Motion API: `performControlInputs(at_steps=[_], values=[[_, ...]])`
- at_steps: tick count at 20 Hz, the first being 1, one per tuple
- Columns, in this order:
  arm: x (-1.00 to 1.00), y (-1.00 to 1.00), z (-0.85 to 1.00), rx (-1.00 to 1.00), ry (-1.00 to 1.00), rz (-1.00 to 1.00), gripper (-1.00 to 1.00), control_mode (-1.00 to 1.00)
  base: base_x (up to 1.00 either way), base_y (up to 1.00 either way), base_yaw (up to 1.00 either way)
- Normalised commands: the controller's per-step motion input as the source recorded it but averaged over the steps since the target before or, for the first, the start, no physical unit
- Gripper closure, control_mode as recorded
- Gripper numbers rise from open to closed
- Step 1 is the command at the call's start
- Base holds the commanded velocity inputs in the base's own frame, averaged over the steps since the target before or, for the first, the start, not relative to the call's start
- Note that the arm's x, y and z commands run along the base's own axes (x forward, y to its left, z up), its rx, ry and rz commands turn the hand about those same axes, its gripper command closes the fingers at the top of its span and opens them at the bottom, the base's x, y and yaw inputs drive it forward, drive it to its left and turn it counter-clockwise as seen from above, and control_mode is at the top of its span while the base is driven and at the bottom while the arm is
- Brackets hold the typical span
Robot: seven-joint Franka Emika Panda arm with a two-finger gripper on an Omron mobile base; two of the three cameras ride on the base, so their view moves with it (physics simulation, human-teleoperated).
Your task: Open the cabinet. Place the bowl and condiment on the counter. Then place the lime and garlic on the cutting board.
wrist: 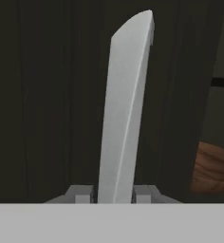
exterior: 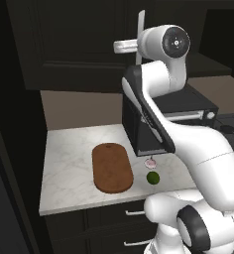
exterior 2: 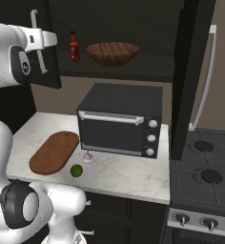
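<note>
Left base view: the arm bends up from the base, its gripper (exterior: pixel 139 47) raised to the silver handle (exterior: pixel 141 30), above the oblong board (exterior: pixel 112 167), garlic (exterior: pixel 150 162) and round lime (exterior: pixel 152 177). Right base view: the cabinet (exterior 2: pixel 133 43) stands open, red bottle (exterior 2: pixel 74 46) and grained bowl (exterior 2: pixel 112 53) shelved right of the gripper (exterior 2: pixel 38 40). Hand view: the fingers (wrist: pixel 85 193) are clamped on the smooth handle (wrist: pixel 123 109).

- black toaster oven (exterior 2: pixel 119 121) with a silver handle and three knobs, sitting closed
- gas stove (exterior 2: pixel 205 183) right of the oven, dark burners, knobs along the front
</note>
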Motion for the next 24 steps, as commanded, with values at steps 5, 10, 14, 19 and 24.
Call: performControlInputs(at_steps=[5,10,14,19,24], values=[[-0.5,0.11,-0.11,-0.04,0.01,0.0,1.0,-1.0,0.0,0.0,0.0],[-0.5,0.1,-0.11,-0.02,0.03,0.0,1.0,-1.0,0.0,0.0,0.0],[-0.48,0.14,-0.14,-0.02,0.03,0.0,1.0,-1.0,0.0,0.0,0.0],[-0.19,0.13,-0.06,-0.02,0.04,0.0,-1.0,-1.0,0.0,0.0,0.0],[0.0,-0.01,-0.05,0.01,0.01,0.01,-1.0,-1.0,0.0,0.0,0.0]])
